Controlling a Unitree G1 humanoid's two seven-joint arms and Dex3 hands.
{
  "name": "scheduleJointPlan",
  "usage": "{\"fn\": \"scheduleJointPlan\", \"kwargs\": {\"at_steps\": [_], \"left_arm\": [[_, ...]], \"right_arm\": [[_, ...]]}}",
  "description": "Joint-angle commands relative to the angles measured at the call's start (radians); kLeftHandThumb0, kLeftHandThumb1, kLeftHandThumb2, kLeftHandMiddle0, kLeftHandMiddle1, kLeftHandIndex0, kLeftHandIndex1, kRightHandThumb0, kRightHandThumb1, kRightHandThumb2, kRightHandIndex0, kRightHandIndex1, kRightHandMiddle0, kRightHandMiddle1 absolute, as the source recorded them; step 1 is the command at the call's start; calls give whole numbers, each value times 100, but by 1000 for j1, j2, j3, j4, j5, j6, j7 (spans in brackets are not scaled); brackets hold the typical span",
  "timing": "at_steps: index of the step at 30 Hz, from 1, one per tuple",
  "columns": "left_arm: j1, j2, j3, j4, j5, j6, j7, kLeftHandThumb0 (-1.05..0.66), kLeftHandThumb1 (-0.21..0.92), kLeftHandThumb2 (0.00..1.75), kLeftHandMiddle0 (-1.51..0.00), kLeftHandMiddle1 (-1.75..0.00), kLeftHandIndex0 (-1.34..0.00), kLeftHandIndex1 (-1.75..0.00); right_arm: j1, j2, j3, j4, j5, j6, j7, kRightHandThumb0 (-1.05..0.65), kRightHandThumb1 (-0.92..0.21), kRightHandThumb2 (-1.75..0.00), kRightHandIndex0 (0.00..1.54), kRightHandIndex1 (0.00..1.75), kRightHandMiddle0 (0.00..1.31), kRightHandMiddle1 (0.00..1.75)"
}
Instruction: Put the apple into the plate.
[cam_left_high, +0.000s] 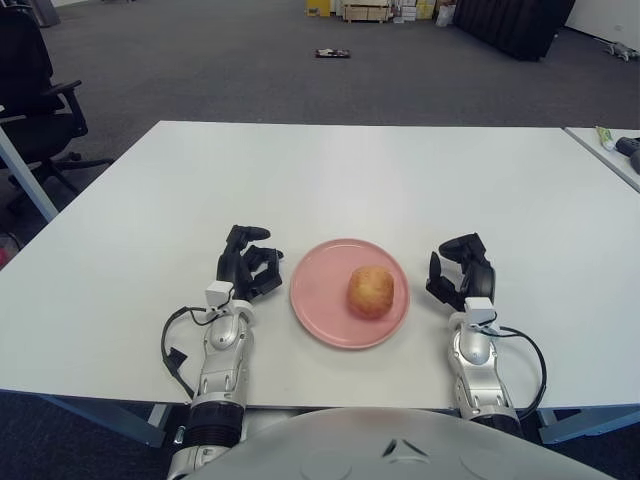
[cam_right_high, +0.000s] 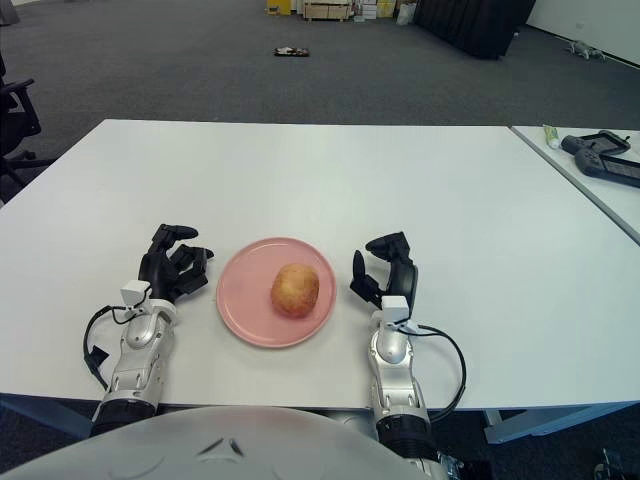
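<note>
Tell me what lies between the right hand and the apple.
Only the plate's pink rim and a narrow strip of bare white table separate the right hand from the apple; both eye views show this.
</note>
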Motion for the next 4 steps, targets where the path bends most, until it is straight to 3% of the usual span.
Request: {"fn": "scheduleJointPlan", "kwargs": {"at_steps": [1,4], "left_arm": [[18,0,0,19,3,28,4,-1,42,109,-66,-140,-40,-175],[17,0,1,20,1,27,2,-1,42,109,-66,-140,-40,-175]], "right_arm": [[15,-8,-1,38,-6,-9,-3,-40,-59,-97,64,137,40,175],[14,-6,-2,37,-1,-4,-2,-40,-60,-96,63,137,39,175]]}}
